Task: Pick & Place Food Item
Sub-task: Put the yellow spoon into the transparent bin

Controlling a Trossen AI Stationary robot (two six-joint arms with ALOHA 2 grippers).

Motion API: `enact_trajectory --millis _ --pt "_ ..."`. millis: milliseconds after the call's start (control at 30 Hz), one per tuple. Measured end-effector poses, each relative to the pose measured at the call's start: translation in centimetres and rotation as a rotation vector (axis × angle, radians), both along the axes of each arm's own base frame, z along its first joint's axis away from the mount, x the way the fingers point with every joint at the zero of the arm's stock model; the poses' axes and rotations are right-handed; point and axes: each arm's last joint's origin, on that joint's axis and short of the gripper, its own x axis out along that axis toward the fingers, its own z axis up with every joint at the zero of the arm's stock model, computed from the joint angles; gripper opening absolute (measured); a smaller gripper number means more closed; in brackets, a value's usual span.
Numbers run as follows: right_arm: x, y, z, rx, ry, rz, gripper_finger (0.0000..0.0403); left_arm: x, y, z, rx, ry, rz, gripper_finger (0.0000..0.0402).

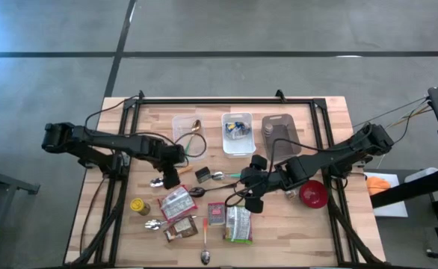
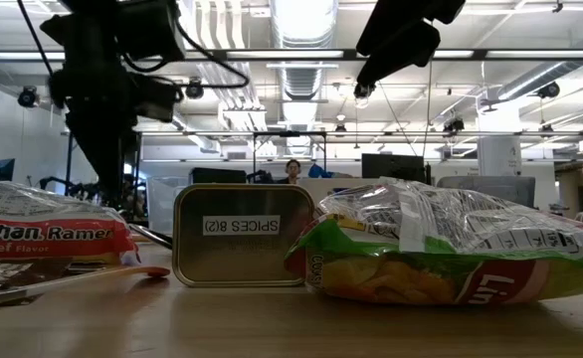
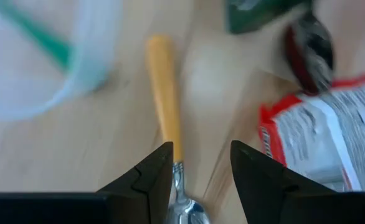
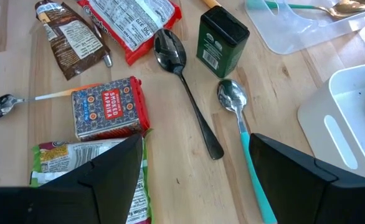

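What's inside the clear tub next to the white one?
A spoon lies inside the clear tub, its green handle showing in the right wrist view. Nothing else shows through its clear walls.

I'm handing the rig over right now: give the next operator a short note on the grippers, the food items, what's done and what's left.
Left gripper: jaws open, low over the yellow-handled spoon, holding nothing.
Right gripper: jaws open, empty, above the paprika packet and chips bag.
Ramen packet, brown packet and green tin lie loose on the table.
Done: no food item lifted.
Left: pick one, place it.
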Motion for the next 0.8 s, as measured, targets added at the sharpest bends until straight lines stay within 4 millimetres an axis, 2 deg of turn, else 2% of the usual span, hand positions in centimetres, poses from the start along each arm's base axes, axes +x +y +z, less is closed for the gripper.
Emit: enact_trajectory --millis 133,233,367,600,800 --pt "0.0 0.0 0.0 -0.006 0.0 0.007 0.0293 0.2 -0.7 0.1 0.031 -0.034 -0.143 0.0164" --pt "0.0 0.0 0.0 -0.008 0.0 0.009 0.0293 0.3 -0.8 0.1 0.037 -0.037 -0.173 0.0164" --pt "0.0 0.0 0.0 -0.008 0.0 0.009 0.0293 0.1 -0.8 -0.1 0.02 -0.026 -0.076 0.0164" --pt "0.0 0.0 0.0 -0.008 0.0 0.009 0.0293 -0.9 -0.7 -1.6 -0.02 0.043 0.208 0.0164" --pt "0.0 0.0 0.0 -0.008 0.0 0.009 0.0293 -2.1 -0.6 -3.3 0.049 0.083 0.22 0.0164"
